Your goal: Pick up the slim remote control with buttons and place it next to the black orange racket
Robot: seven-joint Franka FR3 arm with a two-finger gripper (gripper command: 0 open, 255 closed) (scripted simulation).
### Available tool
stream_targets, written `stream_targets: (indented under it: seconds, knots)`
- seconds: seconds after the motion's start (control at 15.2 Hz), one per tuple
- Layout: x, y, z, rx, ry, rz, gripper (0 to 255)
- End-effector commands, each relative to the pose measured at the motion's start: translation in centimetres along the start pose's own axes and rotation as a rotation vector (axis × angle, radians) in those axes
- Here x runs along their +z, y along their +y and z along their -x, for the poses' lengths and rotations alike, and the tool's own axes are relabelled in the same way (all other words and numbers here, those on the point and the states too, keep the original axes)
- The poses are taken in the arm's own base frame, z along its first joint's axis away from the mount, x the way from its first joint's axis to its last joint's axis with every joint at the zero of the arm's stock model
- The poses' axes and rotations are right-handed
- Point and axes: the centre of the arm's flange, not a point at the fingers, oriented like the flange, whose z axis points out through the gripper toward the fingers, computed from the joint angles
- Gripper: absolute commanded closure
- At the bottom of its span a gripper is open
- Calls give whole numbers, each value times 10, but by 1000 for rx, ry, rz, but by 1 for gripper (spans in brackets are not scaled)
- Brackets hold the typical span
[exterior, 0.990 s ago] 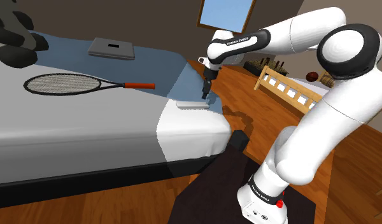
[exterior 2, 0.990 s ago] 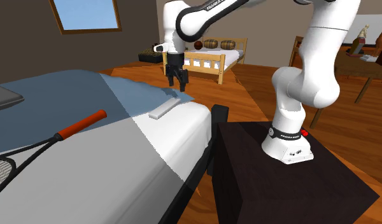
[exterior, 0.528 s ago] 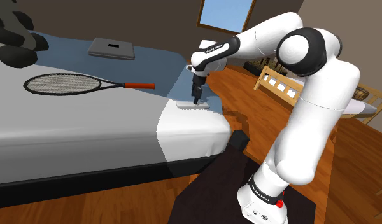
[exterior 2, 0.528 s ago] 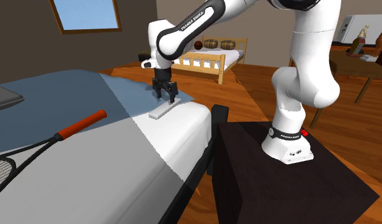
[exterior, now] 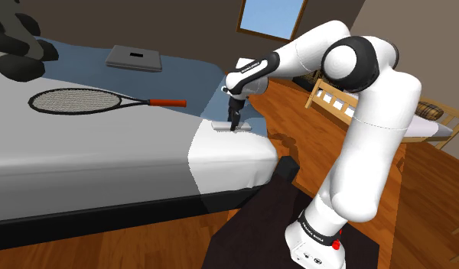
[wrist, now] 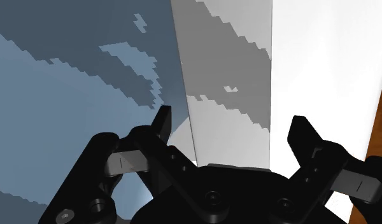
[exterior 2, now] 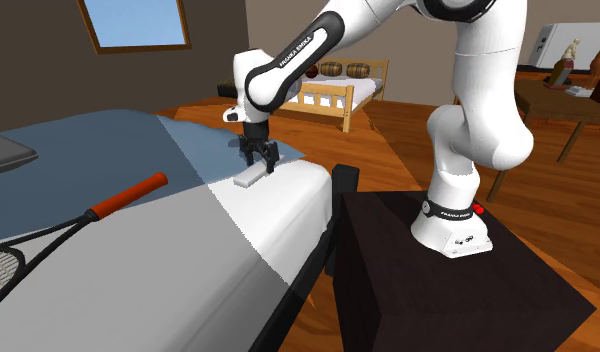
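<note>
Your hand [wrist: 232,124] stands open astride the grey remote control [wrist: 228,95], which lies well beyond the handle end of the racket [exterior: 71,99]. Closing off-centre could flick it off the bed [exterior: 105,160]. Confirm alignment first.

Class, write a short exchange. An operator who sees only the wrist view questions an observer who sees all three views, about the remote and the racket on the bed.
Operator: My fingers stand open either side of a pale grey remote. Where on the bed is it?
Observer: In the shoulder view it lies near the corner of the bed, with the gripper low over it.
Operator: And the racket?
Observer: The racket lies flat further along the bed, towards the shoulder view's left, with its orange handle end nearest the remote.
</note>
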Motion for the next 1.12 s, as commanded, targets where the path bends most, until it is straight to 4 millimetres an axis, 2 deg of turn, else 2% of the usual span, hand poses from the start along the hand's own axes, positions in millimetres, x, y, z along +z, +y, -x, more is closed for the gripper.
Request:
stream_targets:
  seconds: [0.0, 0.33, 0.4, 0.99, 1.06]
  knots:
    - [1, 0, 0, 0, 0, 0, 0]
    - [1, 0, 0, 0, 0, 0, 0]
    - [1, 0, 0, 0, 0, 0, 255]
    - [1, 0, 0, 0, 0, 0, 255]
    - [-4, 0, 0, 0, 0, 0, 255]
